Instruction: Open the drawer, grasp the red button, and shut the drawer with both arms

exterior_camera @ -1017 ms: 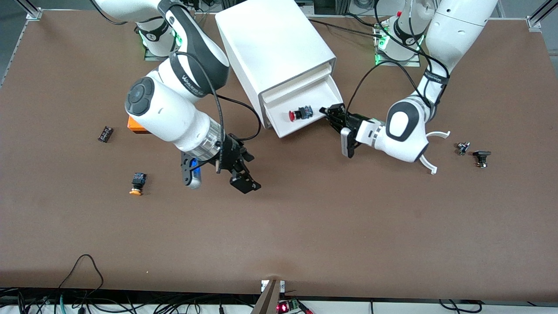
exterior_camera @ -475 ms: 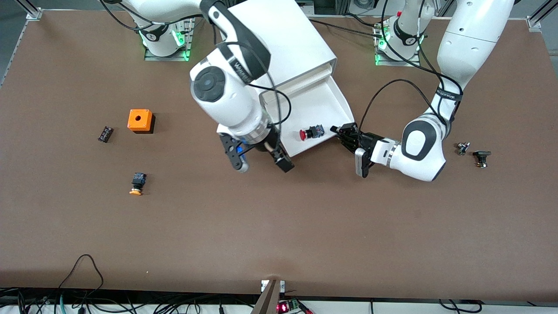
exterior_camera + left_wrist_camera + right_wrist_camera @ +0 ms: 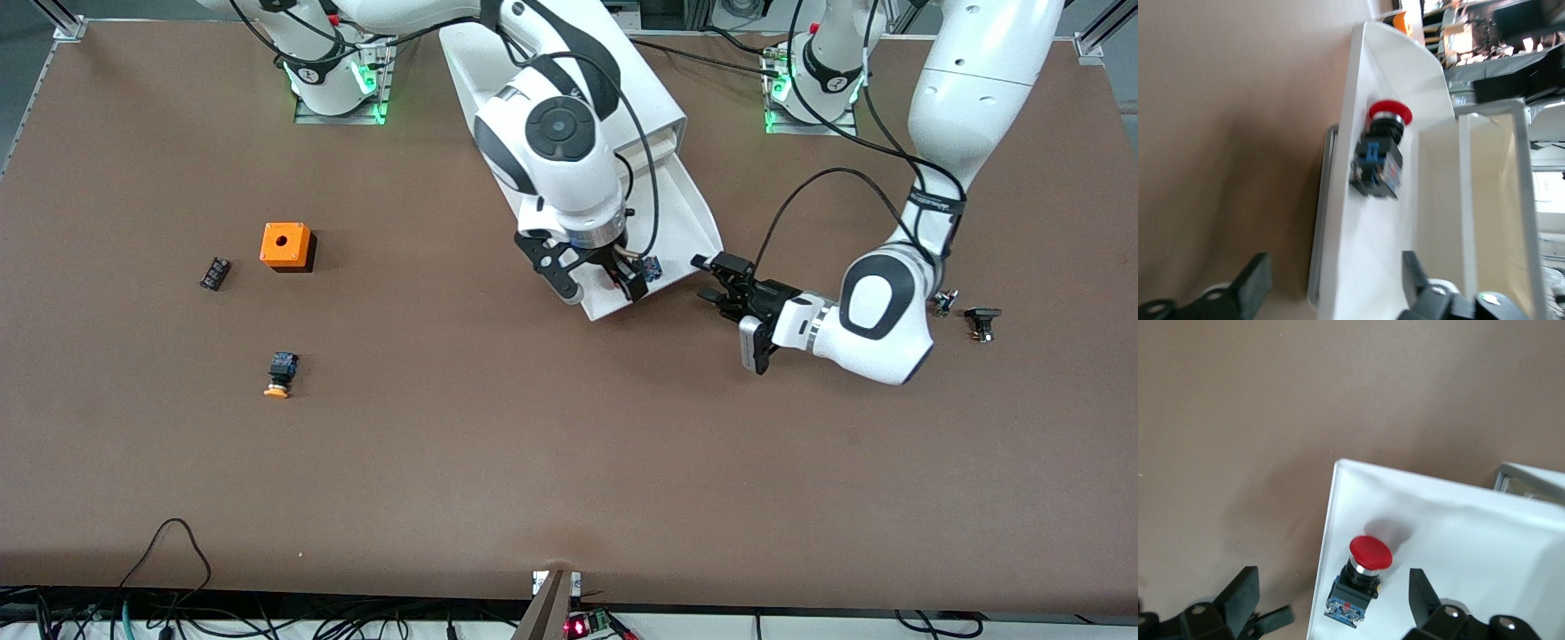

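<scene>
The white drawer [image 3: 685, 213] stands pulled out of the white cabinet [image 3: 653, 98]. The red-capped button [image 3: 1361, 577] lies on its side on the drawer floor near the front wall; it also shows in the left wrist view [image 3: 1381, 153]. In the front view only its blue end [image 3: 653, 267] shows. My right gripper [image 3: 600, 283] hangs open over the drawer's front part, the button between its fingers [image 3: 1421, 593] from above. My left gripper [image 3: 707, 278] is open and empty, just in front of the drawer's front wall, level with the metal handle [image 3: 1321, 220].
An orange cube box [image 3: 286, 246], a small black part [image 3: 214, 273] and an orange-yellow capped button [image 3: 280, 373] lie toward the right arm's end. Two small parts [image 3: 944, 302] [image 3: 982, 322] lie toward the left arm's end, close to the left arm's elbow.
The drawer slid farther out, drawn by my left gripper, which then backed a little off its front. My right arm swung from over the bare table to over the drawer and the button.
</scene>
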Available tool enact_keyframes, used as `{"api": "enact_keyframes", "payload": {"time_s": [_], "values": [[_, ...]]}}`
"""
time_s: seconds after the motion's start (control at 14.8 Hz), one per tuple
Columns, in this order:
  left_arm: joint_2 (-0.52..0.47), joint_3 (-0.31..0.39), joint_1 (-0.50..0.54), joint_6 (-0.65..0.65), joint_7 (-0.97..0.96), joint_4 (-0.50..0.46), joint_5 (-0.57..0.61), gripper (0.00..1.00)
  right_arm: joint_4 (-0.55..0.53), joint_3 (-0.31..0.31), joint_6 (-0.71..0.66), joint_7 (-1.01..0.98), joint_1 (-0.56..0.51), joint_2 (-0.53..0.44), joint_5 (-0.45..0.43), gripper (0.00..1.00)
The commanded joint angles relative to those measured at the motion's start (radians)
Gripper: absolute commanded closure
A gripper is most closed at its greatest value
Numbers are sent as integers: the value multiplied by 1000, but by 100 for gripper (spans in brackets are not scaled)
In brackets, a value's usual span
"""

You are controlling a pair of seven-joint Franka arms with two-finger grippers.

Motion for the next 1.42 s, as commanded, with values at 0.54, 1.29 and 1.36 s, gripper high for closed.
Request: {"api": "enact_keyframes", "payload": {"time_s": [0.54, 1.29, 1.36], "values": [[-111, -13, -13, -297, -646, 286, 320, 0, 74, -7, 72, 182, 55, 128, -21, 7], [-179, -16, -238, -227, -953, 407, 943, 0, 77, -9, 2, 165, 44, 97, -21, 100], [-177, -13, -241, -193, -950, 415, 999, 0, 82, -9, -15, 142, 35, 73, -18, 100]]}}
